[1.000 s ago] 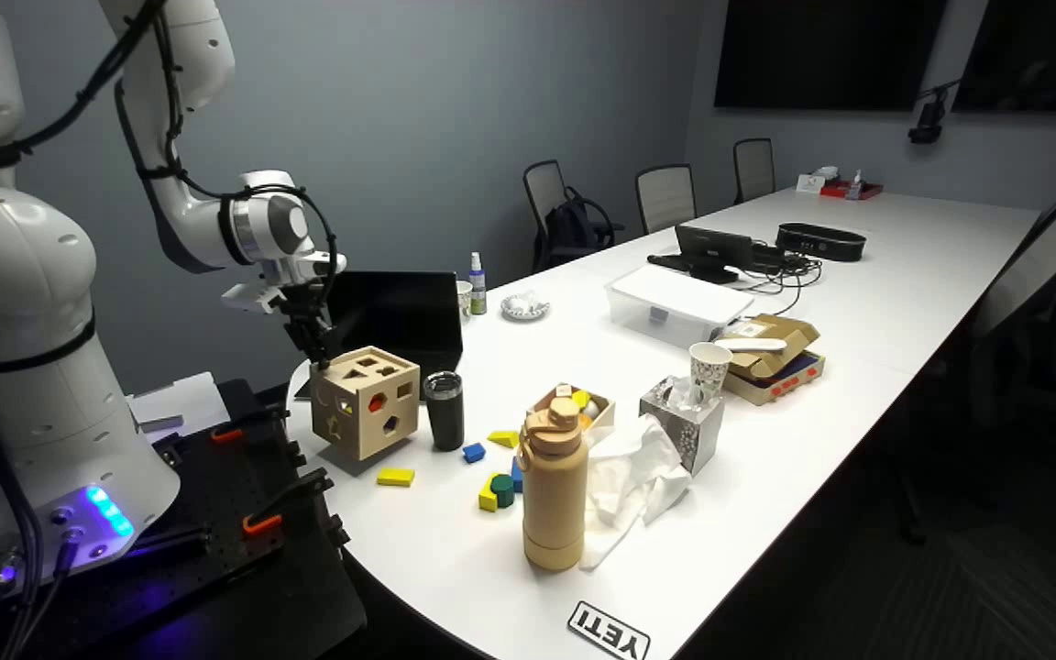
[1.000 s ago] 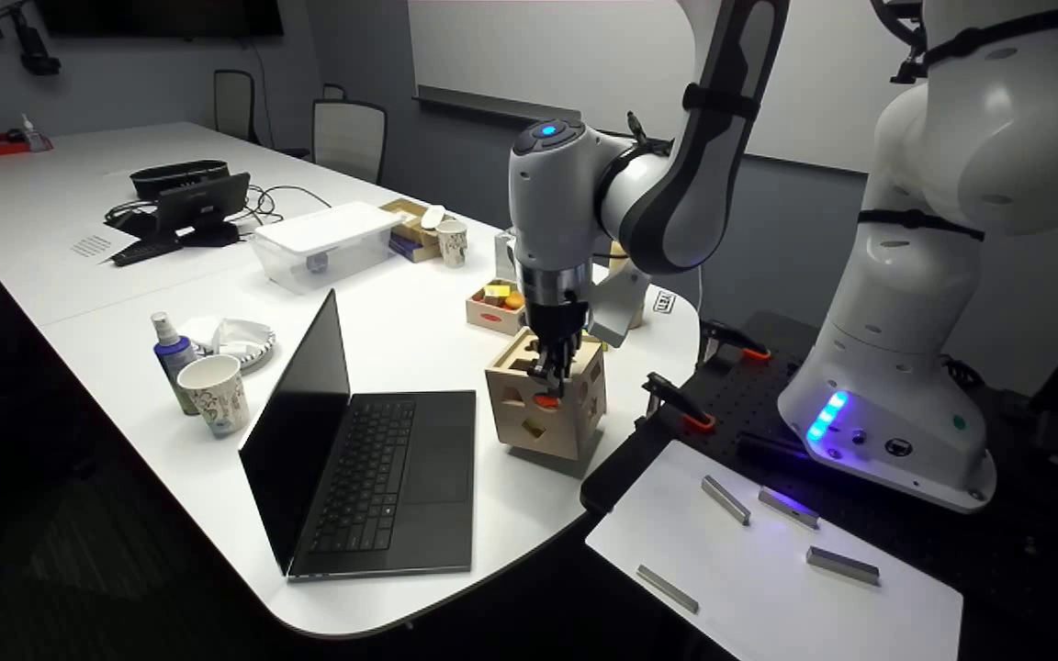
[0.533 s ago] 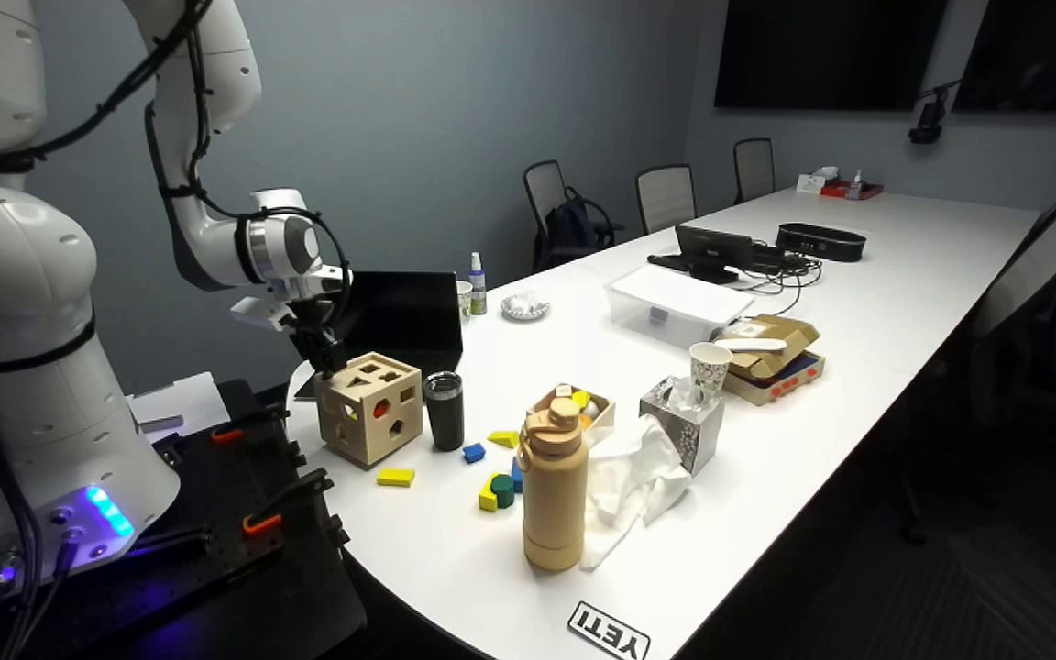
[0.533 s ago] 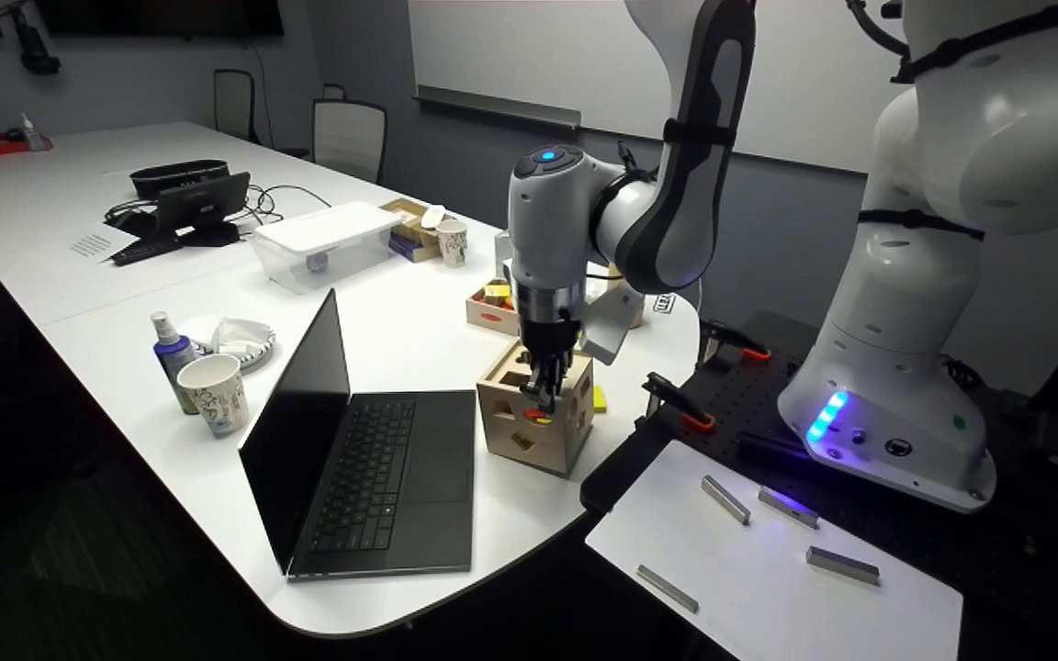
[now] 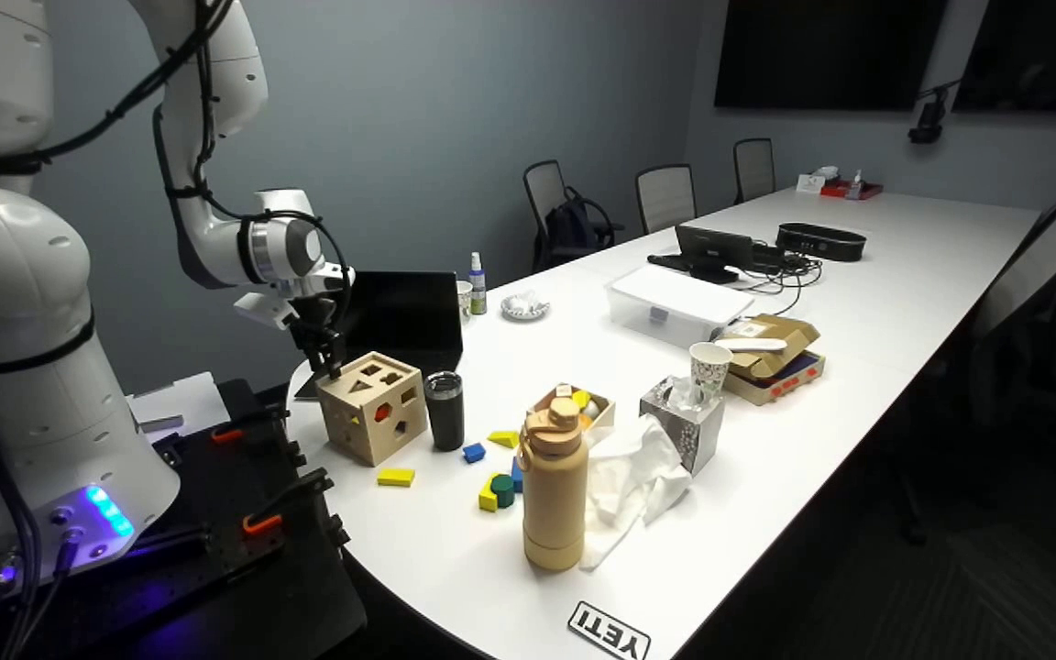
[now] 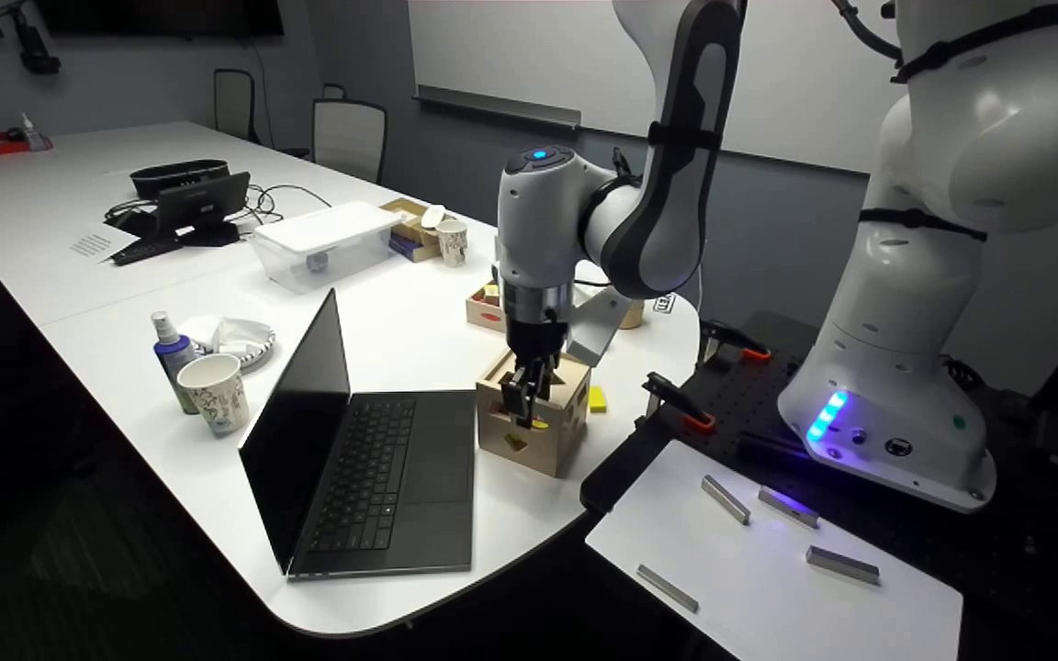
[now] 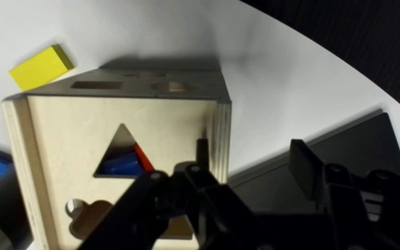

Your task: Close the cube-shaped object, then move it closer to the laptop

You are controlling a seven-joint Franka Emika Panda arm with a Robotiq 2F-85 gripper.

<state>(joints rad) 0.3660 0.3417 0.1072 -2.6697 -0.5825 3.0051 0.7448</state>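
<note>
Black two-finger gripper (image 7: 250,158) spread wide, gripping nothing, straddling side rim (image 7: 223,139) of light-tan wooden shape-sorter cube (image 7: 89,149) below; we judge it stiff, lightish: pinch that rim.

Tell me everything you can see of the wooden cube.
The wooden cube is light tan, with shaped holes and a top panel set between rails. Blue and red pieces show inside. It stands upright on the white table, between laptop and tumbler. The open gripper straddles its top edge; contact is unclear.
</note>
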